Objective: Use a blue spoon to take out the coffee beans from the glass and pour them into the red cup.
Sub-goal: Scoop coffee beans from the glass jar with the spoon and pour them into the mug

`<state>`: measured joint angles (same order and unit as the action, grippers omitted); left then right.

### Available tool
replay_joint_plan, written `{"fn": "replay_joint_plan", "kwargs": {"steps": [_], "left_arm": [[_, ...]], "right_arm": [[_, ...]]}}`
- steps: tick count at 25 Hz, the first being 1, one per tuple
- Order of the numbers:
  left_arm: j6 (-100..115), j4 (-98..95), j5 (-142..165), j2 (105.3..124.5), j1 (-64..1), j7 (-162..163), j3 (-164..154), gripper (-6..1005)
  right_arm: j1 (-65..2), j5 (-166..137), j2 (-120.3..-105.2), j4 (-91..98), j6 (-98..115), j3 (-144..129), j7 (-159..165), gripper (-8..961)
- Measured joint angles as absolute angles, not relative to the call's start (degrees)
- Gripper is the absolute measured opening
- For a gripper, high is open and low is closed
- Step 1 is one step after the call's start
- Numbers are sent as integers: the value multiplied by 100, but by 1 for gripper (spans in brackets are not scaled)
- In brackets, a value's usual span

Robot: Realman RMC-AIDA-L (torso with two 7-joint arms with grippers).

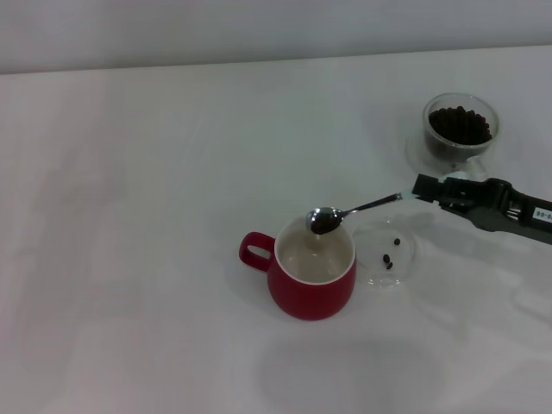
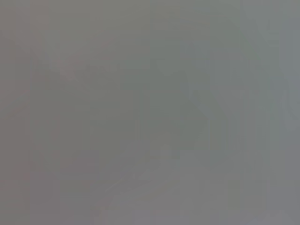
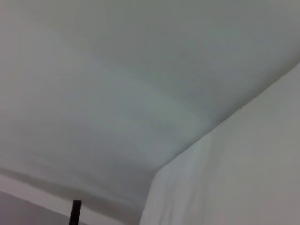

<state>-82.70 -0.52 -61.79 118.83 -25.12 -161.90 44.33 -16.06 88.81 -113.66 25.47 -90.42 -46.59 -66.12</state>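
Landmark: red cup [image 1: 311,280], upright on white table [image 1: 129,259], loop handle turned to robot's left, cream inside.

Blue spoon [image 1: 349,212] held by right gripper [image 1: 429,191], closed on handle end, to right of cup and slightly beyond it. Spoon bowl positioned over far rim of cup; dark content seen in bowl.

Glass [image 1: 460,129] located well beyond cup, to right; filled with coffee beans [image 1: 460,123].

Clear saucer [image 1: 390,253] placed just beside cup on right; few loose beans on it.

Left gripper not seen.

Open table [image 1: 129,259] lies left of the red cup [image 1: 312,276] — its right side is crowded by saucer [image 1: 390,252], glass [image 1: 460,131] and right gripper [image 1: 431,188].
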Motion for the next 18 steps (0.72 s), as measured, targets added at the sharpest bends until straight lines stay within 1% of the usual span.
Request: {"fn": "replay_joint_plan", "kwargs": {"steps": [3, 8, 18], "left_arm": [[-8270, -53, -6177, 11883, -2504, -16190, 4430, 503], [-8277, -53, -6172, 11883, -2498, -16189, 4429, 502], [-8293, -53, -6152, 11900, -2499, -16190, 4429, 504]], "right_arm": [[-1589, 8869, -11339, 2532, -9112, -4657, -6897, 141], [-1583, 8828, -11338, 2529, -9337, -4668, -7348, 142], [-1655, 8792, -11421, 2582, -9422, -4835, -7994, 141]]}}
